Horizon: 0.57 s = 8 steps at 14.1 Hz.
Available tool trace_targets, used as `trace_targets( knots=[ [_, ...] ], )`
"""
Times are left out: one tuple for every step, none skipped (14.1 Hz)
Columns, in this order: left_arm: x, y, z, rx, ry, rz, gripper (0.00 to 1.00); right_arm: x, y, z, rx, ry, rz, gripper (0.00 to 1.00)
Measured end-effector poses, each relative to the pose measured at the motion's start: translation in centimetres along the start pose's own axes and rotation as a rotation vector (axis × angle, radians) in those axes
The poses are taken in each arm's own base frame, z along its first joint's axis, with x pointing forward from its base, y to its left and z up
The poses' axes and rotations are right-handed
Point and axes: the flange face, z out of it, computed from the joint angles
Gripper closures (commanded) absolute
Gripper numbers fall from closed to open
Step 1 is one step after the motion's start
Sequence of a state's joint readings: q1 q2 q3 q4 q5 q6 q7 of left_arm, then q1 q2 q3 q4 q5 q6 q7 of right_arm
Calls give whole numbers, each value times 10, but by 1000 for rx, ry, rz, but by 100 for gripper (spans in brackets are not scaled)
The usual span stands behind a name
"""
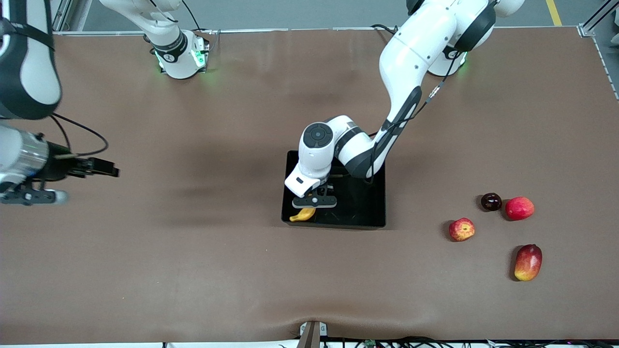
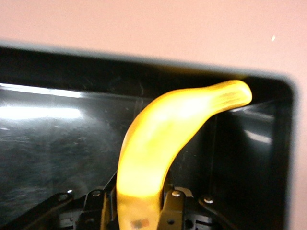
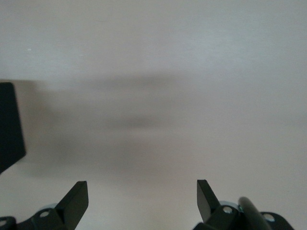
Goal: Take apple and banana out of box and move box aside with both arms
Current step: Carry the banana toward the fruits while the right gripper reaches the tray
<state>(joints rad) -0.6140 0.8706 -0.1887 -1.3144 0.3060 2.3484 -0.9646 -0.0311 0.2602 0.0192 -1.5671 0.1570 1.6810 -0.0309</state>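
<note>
Banana [image 2: 158, 143] one, box [image 1: 367, 220] one, apple [image 1: 462, 229] one

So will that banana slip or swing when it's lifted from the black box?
Probably it holds: the left gripper is shut on the banana near one end. Held off-centre, its long curved free end may droop or pivot. Its glossy skin looks somewhat slippery against the box.

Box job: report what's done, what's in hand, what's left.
Done: the apple lies on the table outside the box. In hand: the left gripper is shut on the banana inside the box. Left: lift the banana out, then move the box aside; the right gripper waits open.
</note>
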Motion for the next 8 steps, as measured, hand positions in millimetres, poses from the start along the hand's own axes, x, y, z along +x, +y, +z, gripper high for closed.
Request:
trace_targets(
  knots=[
    [5,0,-19,9,7,-3,100,4,-12,9,20,-9,-3,0],
    [13,-2,-41,18,15,-9,100,7,-26,19,30,-16,1,0],
    [22,-8,-64,32,20,-14,100,11,-44,28,31,-17,3,0],
    [33,-18,-87,51,24,-9,100,13,-66,38,29,-13,1,0],
    [46,-31,-108,66,28,2,100,15,-90,47,25,-4,2,0],
    [60,-47,-126,77,31,14,100,17,-114,57,24,9,6,0],
    [74,-64,-138,77,30,19,100,18,-136,67,26,22,9,0],
    [89,-82,-145,70,26,25,100,18,-159,78,28,33,14,0]
  ],
)
